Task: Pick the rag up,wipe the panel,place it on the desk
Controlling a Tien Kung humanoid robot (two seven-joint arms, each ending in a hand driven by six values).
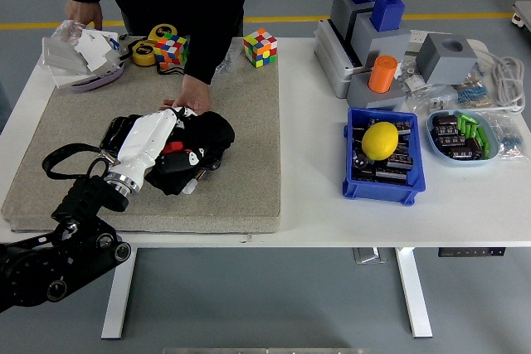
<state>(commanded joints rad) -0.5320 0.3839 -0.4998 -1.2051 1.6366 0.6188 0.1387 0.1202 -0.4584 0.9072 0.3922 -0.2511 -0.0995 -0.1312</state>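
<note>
A black rag [212, 133] lies bunched over the right part of a flat black panel [114, 131] on the beige mat [249, 163]. My left hand [177, 156], white-shelled with dark fingers, comes in from the lower left and is shut on the rag, pressing it onto the panel. Only the panel's left end shows; the rest is hidden under the hand and rag. A person at the far side rests one hand [190, 105] on the mat at the panel's far edge. The other hand [85, 12] is at the table's back left.
Two colour cubes [260, 46] [172, 50] and tape rolls [146, 51] sit at the mat's far edge, and a plastic-wrapped item [83, 55] at the back left. To the right stand a blue bin [382, 180] with a yellow lemon [381, 140], grey blocks [369, 39] and a parts dish [462, 135].
</note>
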